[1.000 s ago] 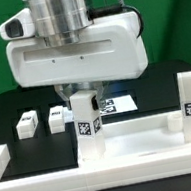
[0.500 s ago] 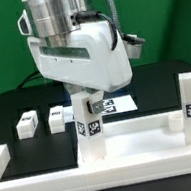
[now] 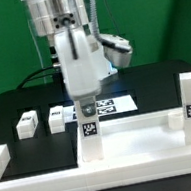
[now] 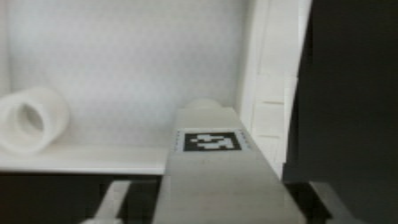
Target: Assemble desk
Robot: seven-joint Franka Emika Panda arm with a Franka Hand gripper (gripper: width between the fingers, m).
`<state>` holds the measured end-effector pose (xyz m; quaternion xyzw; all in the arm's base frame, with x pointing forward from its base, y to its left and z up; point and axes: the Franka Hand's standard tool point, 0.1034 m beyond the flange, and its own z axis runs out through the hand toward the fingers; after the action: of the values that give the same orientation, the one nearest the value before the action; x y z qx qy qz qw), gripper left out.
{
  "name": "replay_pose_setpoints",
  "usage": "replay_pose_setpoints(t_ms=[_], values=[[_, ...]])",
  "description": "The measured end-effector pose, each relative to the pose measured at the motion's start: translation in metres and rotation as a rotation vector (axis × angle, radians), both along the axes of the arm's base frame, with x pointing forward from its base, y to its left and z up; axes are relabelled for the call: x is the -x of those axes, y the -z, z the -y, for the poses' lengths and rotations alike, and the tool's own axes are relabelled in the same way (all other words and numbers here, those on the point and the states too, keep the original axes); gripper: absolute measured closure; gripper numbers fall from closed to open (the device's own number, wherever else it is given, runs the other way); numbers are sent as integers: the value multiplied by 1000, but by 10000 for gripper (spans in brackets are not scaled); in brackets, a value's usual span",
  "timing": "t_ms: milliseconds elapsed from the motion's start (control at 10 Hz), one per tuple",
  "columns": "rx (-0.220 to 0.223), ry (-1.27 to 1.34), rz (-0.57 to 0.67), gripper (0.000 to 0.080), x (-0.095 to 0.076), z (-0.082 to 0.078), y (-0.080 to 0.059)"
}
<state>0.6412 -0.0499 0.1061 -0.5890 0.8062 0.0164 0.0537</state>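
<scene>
The white desk top [image 3: 141, 136] lies at the front with its raised rim up. One tagged leg [image 3: 189, 97] stands upright on it at the exterior view's right. A second tagged leg [image 3: 90, 133] stands at its left part. My gripper [image 3: 85, 107] hangs straight over this leg, seen edge-on, its fingers astride the leg's top. In the wrist view the leg [image 4: 215, 150] runs between my fingers [image 4: 121, 200], and the gripper [image 4: 222, 205] is closed on it. Two loose legs [image 3: 26, 123] [image 3: 56, 118] lie on the black table.
The marker board [image 3: 114, 105] lies flat behind the gripper. A white border rail [image 3: 1, 159] runs along the front left. In the wrist view a round boss [image 4: 25, 120] shows on the desk top [image 4: 125, 60].
My gripper has turned about a quarter turn around its vertical axis, from broadside to edge-on. The leg under it still shows a tag to the front and stays in place.
</scene>
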Motion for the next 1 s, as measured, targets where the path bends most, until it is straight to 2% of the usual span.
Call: replay_pose_setpoints(t_ms=[100, 400, 500, 600, 700, 800, 900, 1000], values=[[-8, 86, 20, 502, 0, 0, 0], [14, 148, 25, 495, 4, 0, 0], [9, 153, 27, 449, 3, -1, 1], [8, 151, 27, 449, 3, -1, 2], [7, 150, 27, 257, 4, -2, 2], [12, 109, 29, 184, 4, -3, 2], [28, -23, 38, 157, 3, -9, 0], [22, -51, 48, 152, 3, -17, -7]])
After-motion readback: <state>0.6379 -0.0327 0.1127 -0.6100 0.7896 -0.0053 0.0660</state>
